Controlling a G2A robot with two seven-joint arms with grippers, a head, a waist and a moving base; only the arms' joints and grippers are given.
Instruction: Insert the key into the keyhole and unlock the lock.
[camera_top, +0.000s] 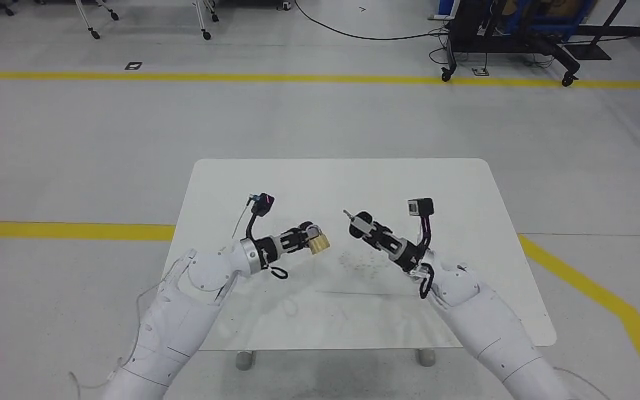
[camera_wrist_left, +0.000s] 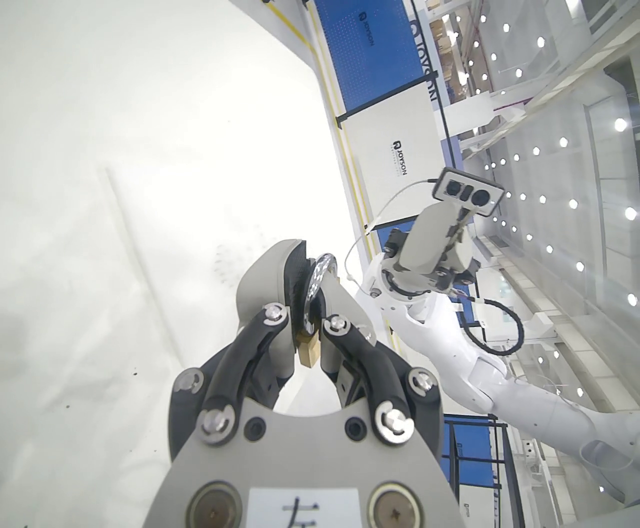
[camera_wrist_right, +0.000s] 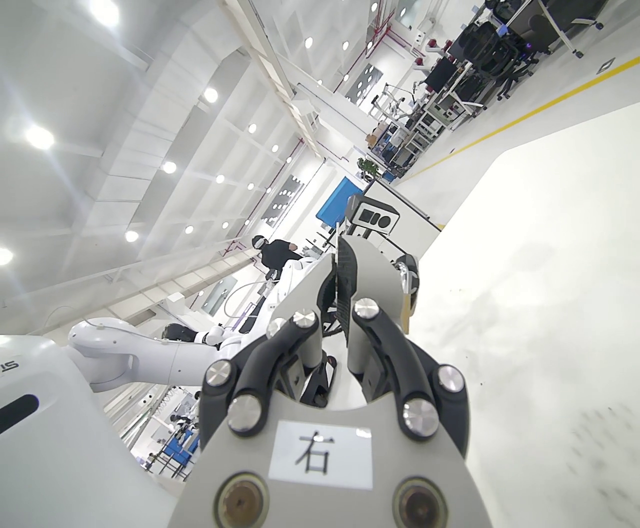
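Holding the lock (camera_top: 318, 243) clamped, the left gripper (camera_top: 311, 239) hangs over the table (camera_top: 300, 185), facing the right gripper (camera_top: 354, 222), which pinches the key (camera_top: 347, 213); tip near the lock, apart.
Left wrist: scuff marks (camera_wrist_left: 225, 260) on the table beyond the gripper.
Right wrist: gripper squeezed closed, key seen edge-on.

— How do the arms sit?
— The left arm (camera_top: 215, 270) and the right arm (camera_top: 462, 290) both bend inward over the worktop (camera_top: 450, 180), their wrists angled toward each other.
— And the left end effector (camera_top: 311, 238)?
— Its fingers (camera_wrist_left: 272, 280) are clamped on a padlock (camera_wrist_left: 309, 350).
— The right end effector (camera_top: 355, 220)?
— Its fingers (camera_wrist_right: 372, 272) are pressed together on a thin key (camera_top: 346, 213). It points at the left one, near it but apart.
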